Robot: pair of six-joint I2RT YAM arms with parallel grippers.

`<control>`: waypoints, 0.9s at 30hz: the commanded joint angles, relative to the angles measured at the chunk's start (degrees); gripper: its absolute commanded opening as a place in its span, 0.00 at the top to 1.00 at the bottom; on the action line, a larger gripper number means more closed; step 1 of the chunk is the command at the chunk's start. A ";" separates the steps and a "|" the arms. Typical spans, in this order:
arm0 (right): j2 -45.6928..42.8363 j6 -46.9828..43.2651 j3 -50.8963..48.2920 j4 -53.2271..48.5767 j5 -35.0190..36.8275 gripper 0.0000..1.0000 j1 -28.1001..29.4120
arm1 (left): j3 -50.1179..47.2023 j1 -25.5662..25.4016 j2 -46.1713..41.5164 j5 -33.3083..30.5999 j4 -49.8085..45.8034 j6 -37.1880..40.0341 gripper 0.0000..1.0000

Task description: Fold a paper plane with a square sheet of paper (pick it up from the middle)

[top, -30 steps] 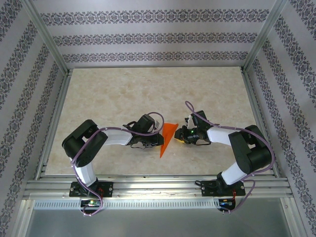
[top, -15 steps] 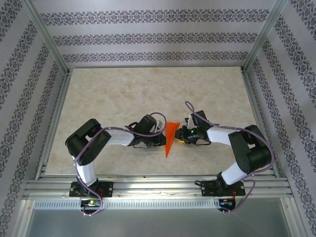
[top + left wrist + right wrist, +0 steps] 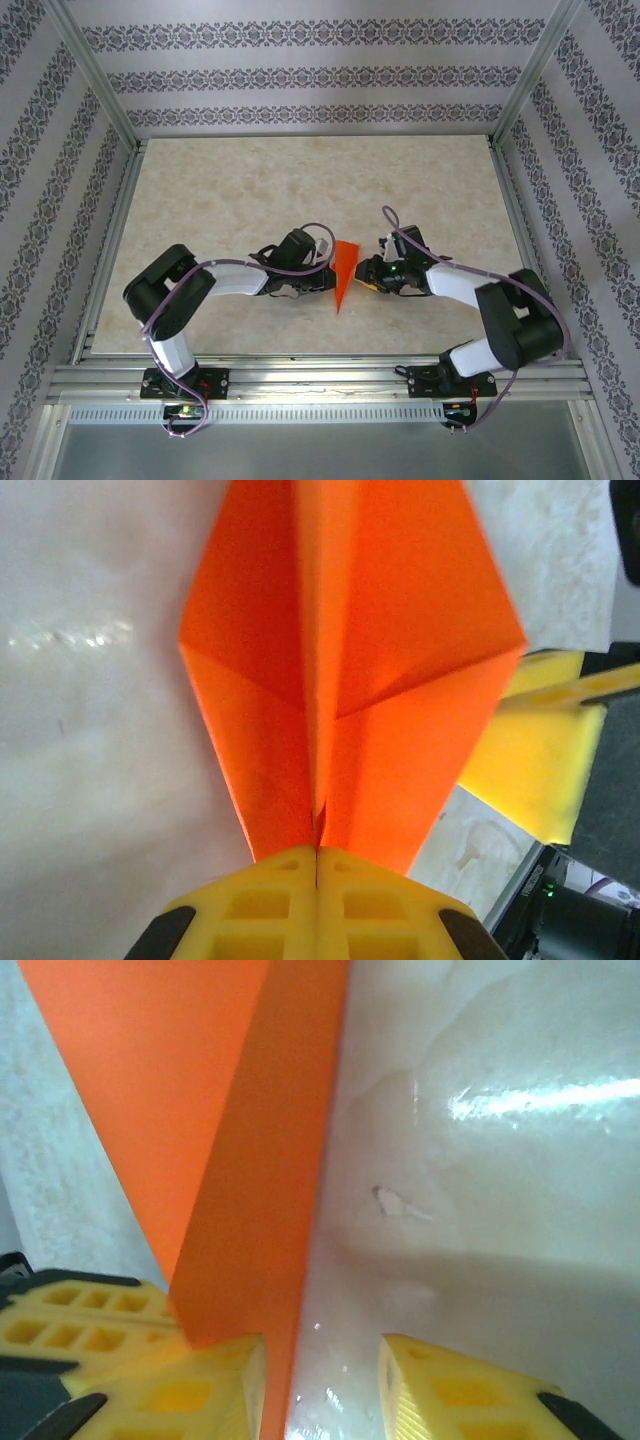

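The square sheet of paper is folded into a pointed orange paper plane (image 3: pixel 344 270) standing on edge on the table between the two arms, tip toward the near edge. In the left wrist view the plane (image 3: pixel 390 650) shows a centre crease and two spread wings. My left gripper (image 3: pixel 324 278) is shut, its yellow fingertips pressed together on the plane's centre fold (image 3: pixel 317 865). My right gripper (image 3: pixel 366 274) is open on the other side. One wing (image 3: pixel 240 1170) runs down beside its left finger (image 3: pixel 210 1390), with a bare gap to the right finger (image 3: pixel 450 1395).
The beige marbled table (image 3: pixel 250 190) has aluminium rails along its left edge (image 3: pixel 112 240), right edge (image 3: pixel 520 230) and near edge. Patterned walls close in the back and sides. The right gripper's yellow finger (image 3: pixel 535 770) sits close behind the plane in the left wrist view.
My left gripper has closed on the plane's centre fold. The right gripper has opened, and the right arm's elbow has swung right. The plane now looks narrower from above.
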 commanded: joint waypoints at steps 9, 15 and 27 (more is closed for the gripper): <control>-5.80 3.58 4.02 0.34 -4.54 0.53 0.89 | 4.13 -0.45 -8.04 -12.48 -16.67 4.99 1.00; -1.06 4.76 7.32 1.88 -3.62 0.53 5.21 | 4.75 -0.82 -7.96 -13.55 -18.84 5.22 1.00; 12.11 4.92 12.88 2.88 -2.01 0.72 7.85 | 4.61 -1.53 -7.39 -13.29 -20.04 5.59 1.00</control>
